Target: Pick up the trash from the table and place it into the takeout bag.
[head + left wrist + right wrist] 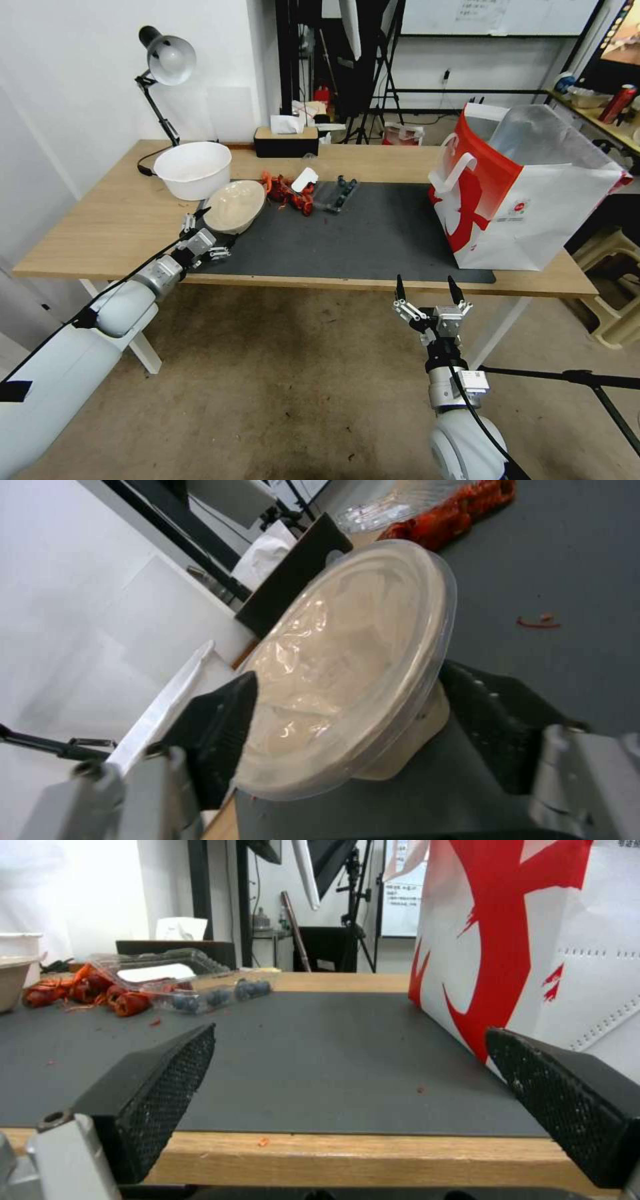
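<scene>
**Ana:** Head view first: where was the beige bowl (pixel 235 205) relative to the dark grey mat (pixel 373 233)?

**Ben:** It sat tilted at the mat's left edge, just beside a larger white bowl (pixel 193 168) standing off the mat on the bare wood of the table (pixel 87 227). The left gripper (pixel 200 223) was at the bowl's near rim.

**Ana:** And its claw?

**Ben:** In the left wrist view its two black fingers (pixel 220 725) stood on either side of the bowl's rim, closing on it; a clear plastic lid covered the bowl (pixel 353 655).

**Ana:** What else lay on the mat?

**Ben:** Red food scraps (pixel 290 192) and a clear plastic tray of dark berries (pixel 339 193) lay at its far edge. The takeout bag (pixel 527 193) stood upright on the mat's right end, mouth open.

**Ana:** The right gripper (pixel 430 292)?

**Ben:** It hung just off the table's near edge, in front of the mat, fingers spread wide and holding nothing.
</scene>
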